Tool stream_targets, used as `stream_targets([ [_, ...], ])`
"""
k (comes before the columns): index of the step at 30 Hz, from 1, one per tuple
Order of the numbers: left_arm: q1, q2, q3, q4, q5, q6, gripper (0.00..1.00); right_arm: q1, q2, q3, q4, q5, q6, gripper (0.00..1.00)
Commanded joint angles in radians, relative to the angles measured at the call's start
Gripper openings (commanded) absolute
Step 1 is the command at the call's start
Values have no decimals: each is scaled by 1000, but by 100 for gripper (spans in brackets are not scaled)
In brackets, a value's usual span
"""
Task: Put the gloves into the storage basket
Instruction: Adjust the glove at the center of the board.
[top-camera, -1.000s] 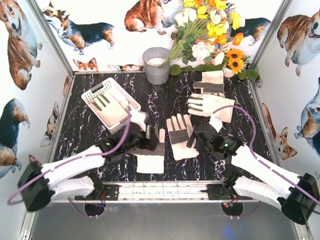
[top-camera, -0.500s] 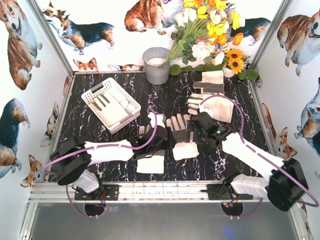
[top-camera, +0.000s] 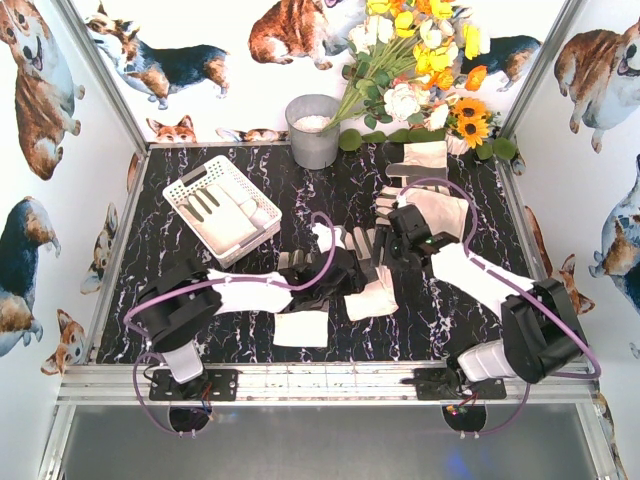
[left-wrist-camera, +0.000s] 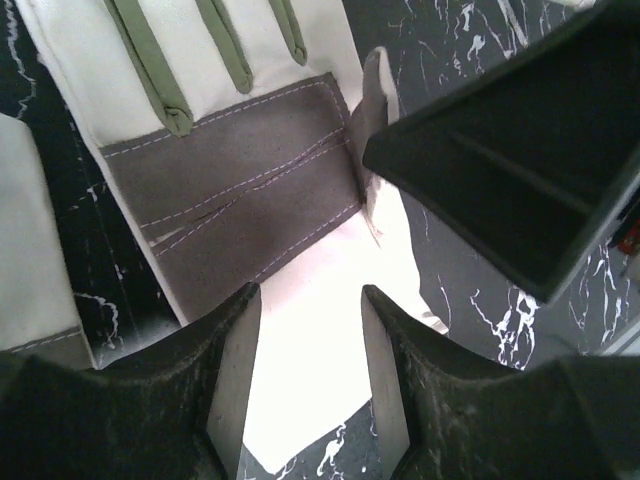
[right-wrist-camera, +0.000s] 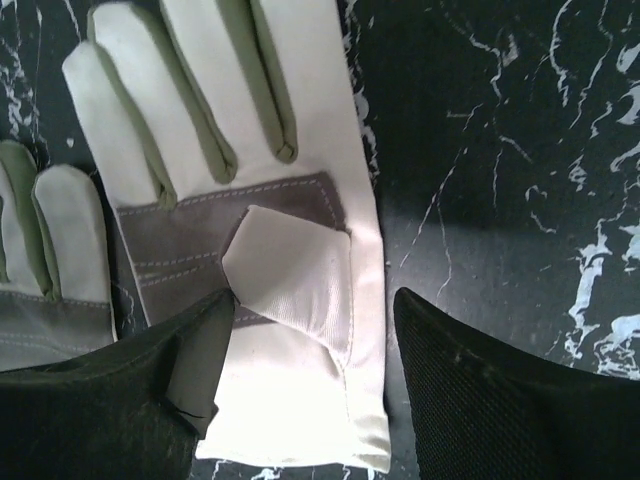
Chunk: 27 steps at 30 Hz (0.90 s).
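Note:
A cream-white glove (top-camera: 375, 298) with a grey palm patch lies palm up in the middle of the table. It also shows in the left wrist view (left-wrist-camera: 240, 200) and in the right wrist view (right-wrist-camera: 250, 200), its thumb folded over the palm. My left gripper (top-camera: 345, 272) (left-wrist-camera: 310, 330) is open with its jaws either side of the cuff. My right gripper (top-camera: 385, 250) (right-wrist-camera: 310, 340) is open over the same glove's cuff and thumb. A second glove (top-camera: 300, 328) lies left of it. Two more gloves (top-camera: 435, 212) (top-camera: 420, 162) lie at the back right. The white storage basket (top-camera: 190, 185) holds one glove (top-camera: 225, 210).
A grey metal bucket (top-camera: 313, 130) stands at the back centre. A bunch of artificial flowers (top-camera: 420, 60) leans over the back right corner. Walls with dog prints close in the table on three sides. The two grippers are close together, the right one's finger (left-wrist-camera: 500, 160) showing in the left wrist view.
My left gripper has moved right, from the near-left glove to the centre glove. My right gripper has moved back and left onto the same glove. Both arms now stretch further out.

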Motion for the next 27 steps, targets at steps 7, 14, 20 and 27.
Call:
stream_targets([
  [7,-5,126,58,80,5,37,34,-102,-13,-10,53,-58,-19,46],
  [14,-5,150,21,53,1,46,30,-157,-29,-81,71,-96,-3,30],
  [20,-24,124,-39,25,2,51,26,-160,-13,-114,74,-101,10,0],
  [27,-108,71,-104,-10,2,79,22,-160,-45,-168,7,-95,46,0],
])
